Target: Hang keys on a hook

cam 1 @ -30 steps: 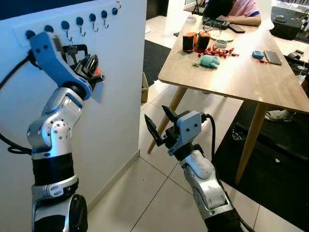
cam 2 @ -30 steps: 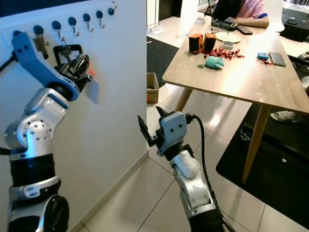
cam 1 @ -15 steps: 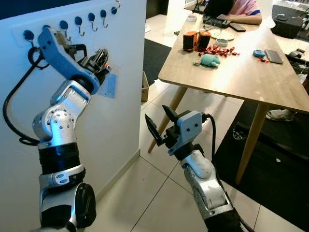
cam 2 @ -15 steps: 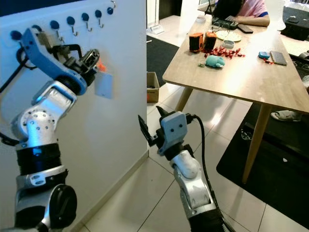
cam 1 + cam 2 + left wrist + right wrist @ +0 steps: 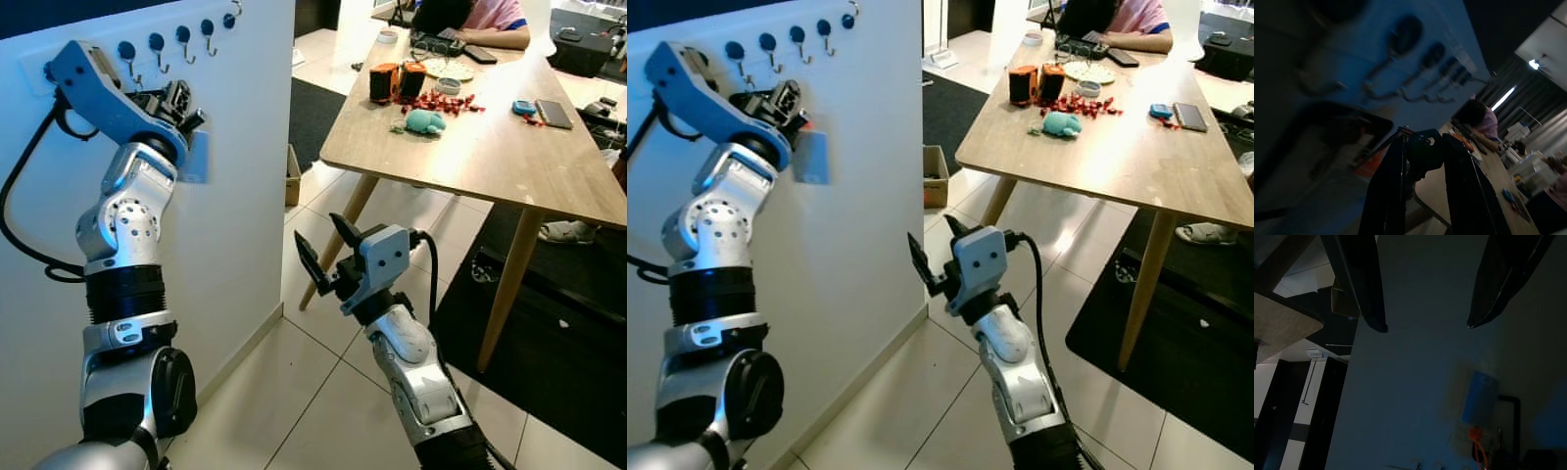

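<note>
My left gripper pinches small metal keys with dangling grey card tag below wall hooks; light, swingy, so I hold at ring. Right gripper idle, jaws wide.

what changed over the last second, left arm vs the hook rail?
The left gripper, shut on the keys, swung along the wall toward the corner, then came back up close under the hooks; the pale tag hangs below it. The keys are not yet on a hook. The right gripper stayed open and idle in front of the body, and the things on the wooden table kept their places.
</note>
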Motion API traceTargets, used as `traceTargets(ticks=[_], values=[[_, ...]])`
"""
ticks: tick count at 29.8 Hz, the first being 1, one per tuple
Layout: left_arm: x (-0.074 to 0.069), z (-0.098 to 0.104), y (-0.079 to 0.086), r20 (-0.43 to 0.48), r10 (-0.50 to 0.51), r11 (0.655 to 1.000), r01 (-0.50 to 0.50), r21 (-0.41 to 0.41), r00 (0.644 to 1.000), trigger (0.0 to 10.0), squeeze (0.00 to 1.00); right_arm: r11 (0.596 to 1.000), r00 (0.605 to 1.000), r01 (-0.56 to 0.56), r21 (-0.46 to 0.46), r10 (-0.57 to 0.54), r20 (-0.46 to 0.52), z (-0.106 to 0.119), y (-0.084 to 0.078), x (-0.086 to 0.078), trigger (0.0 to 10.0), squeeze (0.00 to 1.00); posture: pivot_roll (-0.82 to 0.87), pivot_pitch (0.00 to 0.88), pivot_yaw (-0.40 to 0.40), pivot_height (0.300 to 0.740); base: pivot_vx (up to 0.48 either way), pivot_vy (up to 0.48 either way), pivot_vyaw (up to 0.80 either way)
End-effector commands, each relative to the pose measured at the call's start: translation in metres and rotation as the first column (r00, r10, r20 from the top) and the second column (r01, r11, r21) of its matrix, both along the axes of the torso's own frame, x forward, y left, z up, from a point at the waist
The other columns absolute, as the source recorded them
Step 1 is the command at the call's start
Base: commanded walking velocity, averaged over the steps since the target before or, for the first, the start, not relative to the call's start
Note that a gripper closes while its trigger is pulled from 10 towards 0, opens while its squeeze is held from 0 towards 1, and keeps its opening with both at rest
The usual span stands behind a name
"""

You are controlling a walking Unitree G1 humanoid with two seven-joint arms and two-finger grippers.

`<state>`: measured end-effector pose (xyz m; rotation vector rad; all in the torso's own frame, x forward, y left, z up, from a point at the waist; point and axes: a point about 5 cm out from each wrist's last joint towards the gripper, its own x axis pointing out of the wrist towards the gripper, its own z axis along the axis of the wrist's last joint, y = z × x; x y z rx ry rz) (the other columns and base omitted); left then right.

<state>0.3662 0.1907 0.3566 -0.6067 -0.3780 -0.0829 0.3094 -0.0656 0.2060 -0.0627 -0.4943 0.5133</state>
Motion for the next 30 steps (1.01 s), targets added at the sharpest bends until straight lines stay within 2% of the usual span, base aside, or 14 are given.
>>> traceTargets(ticks=[1, 5, 6, 8, 9, 10, 12, 16, 19, 25, 28, 29, 30], values=[[-0.004, 0.007, 0.012, 0.027, 0.05, 0.999, -0.05, -0.02, 0.998, 10.0, 0.0, 1.0, 1.0, 0.001, -0.006, -0.001, -0.012, -0.005, 0.0, -0.002, 10.0, 0.0, 0.14, 0.195, 0.004, 0.74, 0.0, 0.0, 0.0], [-0.005, 0.01, 0.017, 0.049, 0.087, 0.996, -0.086, -0.02, 0.995, 10.0, 0.0, 1.0, 1.0, -0.002, -0.006, 0.002, -0.011, -0.004, 0.0, -0.001, 10.0, 0.0, 0.14, 0.195, 0.004, 0.74, 0.0, 0.0, 0.0], [-0.008, 0.014, 0.02, 0.074, 0.123, 0.992, -0.125, 0.022, 0.99, 10.0, 0.0, 1.0, 1.0, -0.002, -0.006, 0.002, -0.01, -0.004, 0.0, -0.001, 10.0, 0.0, 0.14, 0.195, 0.002, 0.74, 0.0, 0.0, 0.0], [-0.008, 0.014, 0.02, 0.074, 0.123, 0.992, -0.125, 0.022, 0.99, 10.0, 0.0, 1.0, 1.0, -0.002, -0.006, 0.002, -0.01, -0.004, 0.0, -0.001, 10.0, 0.0, 0.14, 0.195, 0.002, 0.74, 0.0, 0.0, 0.0], [-0.013, 0.019, 0.022, 0.121, 0.181, 0.973, -0.195, 0.123, 0.976, 10.0, 0.0, 1.0, 1.0, -0.002, -0.006, 0.002, -0.009, -0.004, 0.0, -0.001, 10.0, 0.0, 0.13, 0.195, 0.003, 0.74, 0.0, 0.0, 0.0], [-0.021, 0.022, 0.021, 0.167, 0.211, 0.94, -0.247, 0.235, 0.963, 10.0, 0.0, 1.0, 1.0, 0.0, -0.007, 0.0, -0.008, -0.004, 0.0, -0.002, 10.0, 0.0, 0.13, 0.195, 0.004, 0.74, 0.0, 0.0, 0.0], [-0.039, 0.018, 0.014, 0.22, 0.18, 0.871, -0.259, 0.417, 0.959, 10.0, 0.0, 1.0, 1.0, 0.008, -0.009, -0.008, -0.011, -0.005, -0.003, -0.002, 10.0, 0.0, 0.13, 0.196, 0.005, 0.74, 0.0, 0.0, 0.0], [-0.047, 0.014, 0.017, 0.219, 0.202, 0.847, -0.282, 0.451, 0.955, 10.0, 0.0, 1.0, 1.0, 0.007, -0.009, -0.007, -0.014, -0.005, -0.004, -0.002, 10.0, 0.0, 0.14, 0.198, -0.001, 0.74, 0.0, 0.0, 0.0], [-0.049, 0.013, 0.018, 0.218, 0.216, 0.842, -0.295, 0.451, 0.952, 10.0, 0.0, 1.0, 1.0, 0.001, -0.009, -0.001, -0.015, -0.005, -0.003, -0.002, 10.0, 0.0, 0.15, 0.199, -0.006, 0.74, 0.0, 0.0, 0.0], [-0.05, 0.012, 0.012, 0.239, 0.223, 0.812, -0.316, 0.491, 0.945, 10.0, 0.0, 1.0, 1.0, -0.022, -0.008, 0.022, -0.011, -0.003, 0.003, 0.0, 10.0, 0.0, 0.16, 0.198, -0.012, 0.74, 0.0, 0.0, 0.0], [-0.053, 0.009, 0.007, 0.273, 0.257, 0.748, -0.37, 0.552, 0.927, 10.0, 0.0, 1.0, 1.0, -0.02, -0.008, 0.019, -0.011, -0.003, 0.002, 0.0, 10.0, 0.0, 0.15, 0.197, -0.01, 0.74, 0.0, 0.0, 0.0], [-0.053, 0.009, 0.007, 0.273, 0.257, 0.748, -0.37, 0.552, 0.927, 10.0, 0.0, 1.0, 1.0, -0.02, -0.008, 0.019, -0.011, -0.003, 0.002, 0.0, 10.0, 0.0, 0.15, 0.197, -0.01, 0.74, 0.0, 0.0, 0.0], [-0.054, 0.007, 0.005, 0.286, 0.272, 0.721, -0.391, 0.572, 0.919, 10.0, 0.0, 1.0, 1.0, -0.018, -0.009, 0.018, -0.011, -0.004, 0.002, -0.001, 10.0, 0.0, 0.15, 0.196, -0.008, 0.74, 0.0, 0.0, 0.0]])
